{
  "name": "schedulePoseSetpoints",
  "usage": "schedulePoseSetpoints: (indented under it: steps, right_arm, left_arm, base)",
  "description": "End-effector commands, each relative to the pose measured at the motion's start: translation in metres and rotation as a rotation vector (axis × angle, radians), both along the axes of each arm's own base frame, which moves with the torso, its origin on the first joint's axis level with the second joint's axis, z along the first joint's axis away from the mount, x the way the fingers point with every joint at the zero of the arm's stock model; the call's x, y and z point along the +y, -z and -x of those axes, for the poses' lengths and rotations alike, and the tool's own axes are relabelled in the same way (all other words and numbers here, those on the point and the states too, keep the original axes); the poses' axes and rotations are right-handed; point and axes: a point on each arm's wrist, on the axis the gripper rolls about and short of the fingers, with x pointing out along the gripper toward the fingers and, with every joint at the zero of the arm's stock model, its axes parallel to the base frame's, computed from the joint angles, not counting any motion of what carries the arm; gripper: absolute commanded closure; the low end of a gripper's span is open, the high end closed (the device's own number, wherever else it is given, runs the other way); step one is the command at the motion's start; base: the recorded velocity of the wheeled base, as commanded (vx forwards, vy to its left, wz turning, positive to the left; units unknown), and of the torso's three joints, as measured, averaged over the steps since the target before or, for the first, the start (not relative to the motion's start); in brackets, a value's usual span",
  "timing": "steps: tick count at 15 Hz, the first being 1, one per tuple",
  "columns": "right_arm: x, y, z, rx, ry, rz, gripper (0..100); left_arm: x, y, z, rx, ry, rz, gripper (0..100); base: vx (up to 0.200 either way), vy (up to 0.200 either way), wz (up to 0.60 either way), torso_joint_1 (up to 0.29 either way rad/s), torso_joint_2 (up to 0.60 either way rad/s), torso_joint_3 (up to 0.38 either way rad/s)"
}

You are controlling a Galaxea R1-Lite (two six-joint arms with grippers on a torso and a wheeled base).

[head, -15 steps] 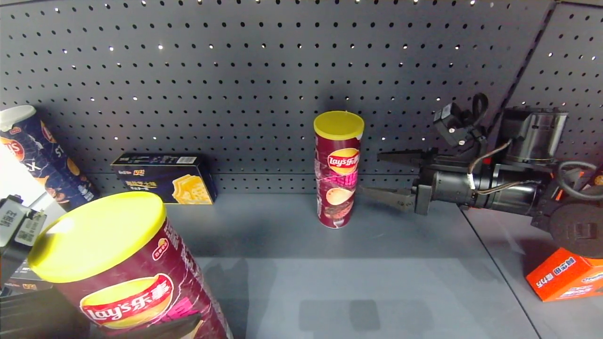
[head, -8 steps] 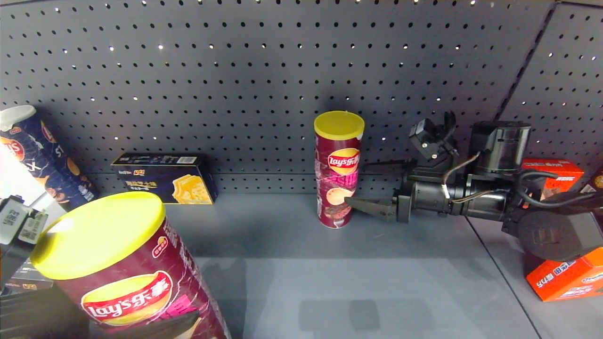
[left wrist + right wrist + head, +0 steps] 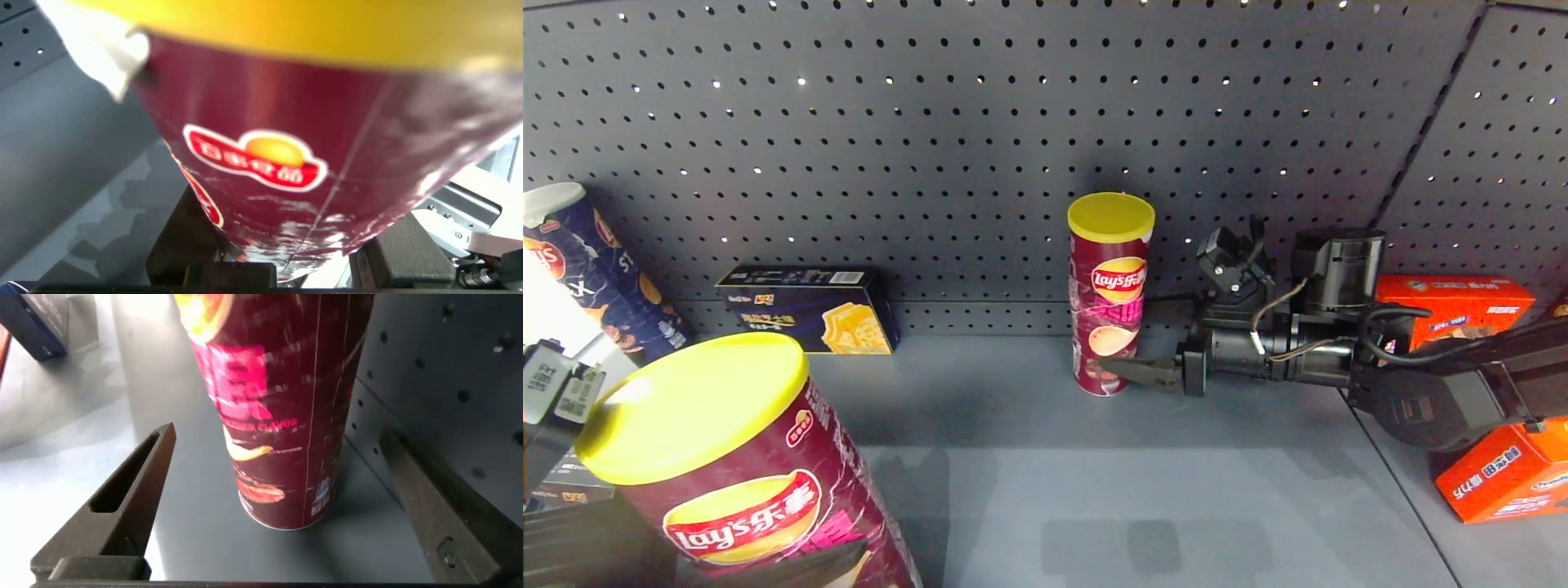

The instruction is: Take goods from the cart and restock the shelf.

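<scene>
**Out of our sight**

We lose the base of the near can point(image 3: 719, 457) past the head view's lower edge, and it covers most of the left tool point(image 3: 286, 265) clamped on it. At the left wrist we see it blurred, lid cropped. The far finger point(image 3: 425, 506) of the right tool point(image 3: 1134, 333) is partly lost behind the standing can point(image 3: 1109, 294). An orange box point(image 3: 1494, 482) is cut by the edge.

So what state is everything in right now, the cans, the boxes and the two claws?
shelf can: upright, yellow lid on.
held can: yellow lid on, gripped off the shelf.
left gripper: shut on held can.
right gripper: open, fingers either side of shelf can, not touching.
blue box: closed, lying on its long side.
blue can: white lid on.
orange box: closed.
</scene>
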Motion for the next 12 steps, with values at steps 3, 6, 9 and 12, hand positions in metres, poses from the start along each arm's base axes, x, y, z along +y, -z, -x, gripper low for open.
schedulePoseSetpoints:
  steps: [3, 6, 9, 12]
  right_arm:
    - [0.007, 0.010, -0.008, 0.019, -0.015, 0.008, 0]
    - [0.015, 0.015, -0.017, 0.016, -0.021, 0.007, 0]
    - [0.019, 0.017, -0.021, 0.017, -0.032, 0.005, 100]
    - [0.025, 0.016, -0.015, 0.017, -0.042, 0.005, 100]
  left_arm:
    - [0.000, -0.001, 0.000, -0.003, -0.002, 0.001, 100]
    - [0.000, -0.001, 0.000, -0.003, -0.002, 0.001, 100]
    - [0.000, 0.000, 0.000, -0.002, -0.002, 0.000, 100]
    - [0.000, 0.000, 0.000, 0.001, -0.002, -0.001, 100]
  base:
    - [0.000, 0.000, 0.00, 0.000, 0.00, 0.000]
    - [0.000, 0.000, 0.00, 0.000, 0.00, 0.000]
    - [0.000, 0.000, 0.00, 0.000, 0.00, 0.000]
    - [0.000, 0.000, 0.00, 0.000, 0.00, 0.000]
